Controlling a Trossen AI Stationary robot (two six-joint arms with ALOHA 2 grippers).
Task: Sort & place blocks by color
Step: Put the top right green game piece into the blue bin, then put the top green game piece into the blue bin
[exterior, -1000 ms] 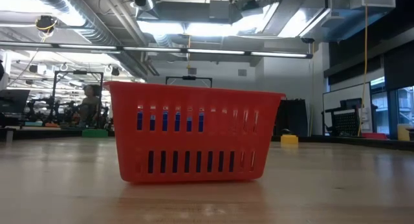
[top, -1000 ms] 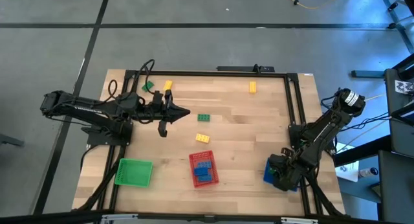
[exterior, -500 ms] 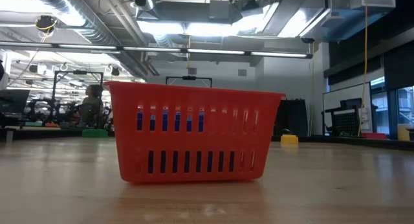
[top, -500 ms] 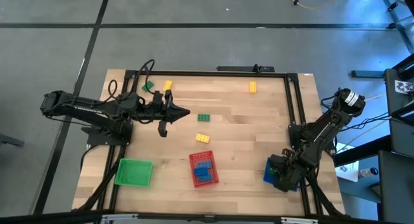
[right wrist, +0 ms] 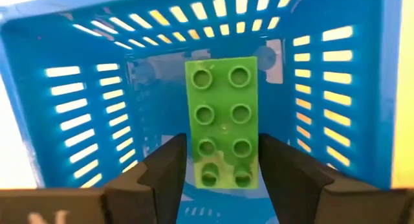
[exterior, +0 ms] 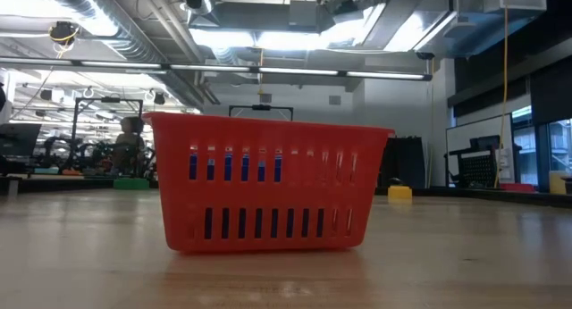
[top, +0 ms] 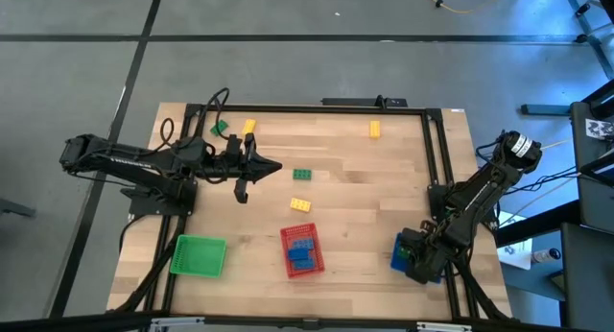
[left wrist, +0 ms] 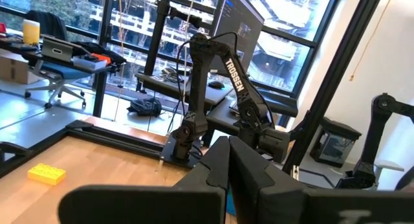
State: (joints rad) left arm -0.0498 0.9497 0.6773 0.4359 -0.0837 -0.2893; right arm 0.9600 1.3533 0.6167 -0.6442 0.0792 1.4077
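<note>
My right gripper (top: 414, 255) reaches down into the blue mesh tray (top: 395, 258) at the table's near right corner, shut on a green block (right wrist: 223, 101). My left gripper (top: 278, 167) hovers shut over the table's left middle, touching nothing. A green block (top: 303, 175) and a yellow block (top: 300, 203) lie just right of it. Another green block (top: 219, 128) and a yellow block (top: 249, 127) lie near the far left edge, and a third yellow block (top: 374, 130) lies far right. Blue blocks (top: 303, 250) sit in the red tray (top: 286, 244). My right gripper holds the green block by its two long sides (right wrist: 194, 143), toward one end, pinched between the two fingers. The fingers (right wrist: 171, 166) come from above, pointing down into the blue tray (right wrist: 84, 120). The studs face up. Whether the block rests on the tray's floor does not show.
A green mesh tray (top: 199, 255) sits at the near left. The red tray (exterior: 268, 184) fills the low view's middle, with a yellow block (exterior: 399, 192) behind it. A dark frame (top: 436, 178) borders the table. Bare wood lies across the table's middle and right.
</note>
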